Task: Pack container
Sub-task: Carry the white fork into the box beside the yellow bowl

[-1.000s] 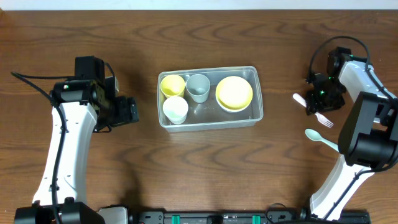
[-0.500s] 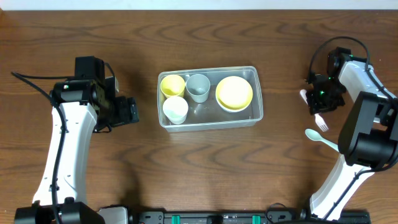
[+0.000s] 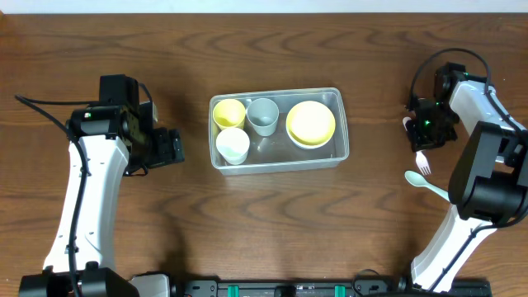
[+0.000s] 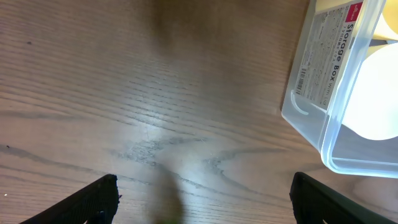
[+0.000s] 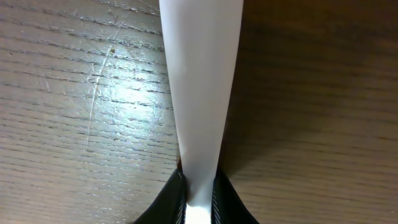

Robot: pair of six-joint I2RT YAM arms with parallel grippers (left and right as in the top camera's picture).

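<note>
The clear rectangular container (image 3: 340, 153) sits mid-table and holds a yellow cup (image 3: 228, 112), a grey cup (image 3: 262, 114), a white cup (image 3: 233, 144) and a yellow bowl (image 3: 310, 122). Its labelled corner shows in the left wrist view (image 4: 326, 81). My left gripper (image 4: 202, 202) is open and empty over bare wood, left of the container. My right gripper (image 3: 427, 132) is at the far right, shut on the handle of a white plastic fork (image 5: 200, 93); the fork's tines (image 3: 424, 162) stick out below it.
A pale green spoon (image 3: 426, 185) lies on the table just below the fork, beside the right arm's base. Bare wooden table lies between the container and each arm.
The white fork has turned from lying slanted beside the right gripper to lying gripped on the table between its fingers, tines pointing toward the front. The left arm has not moved.
</note>
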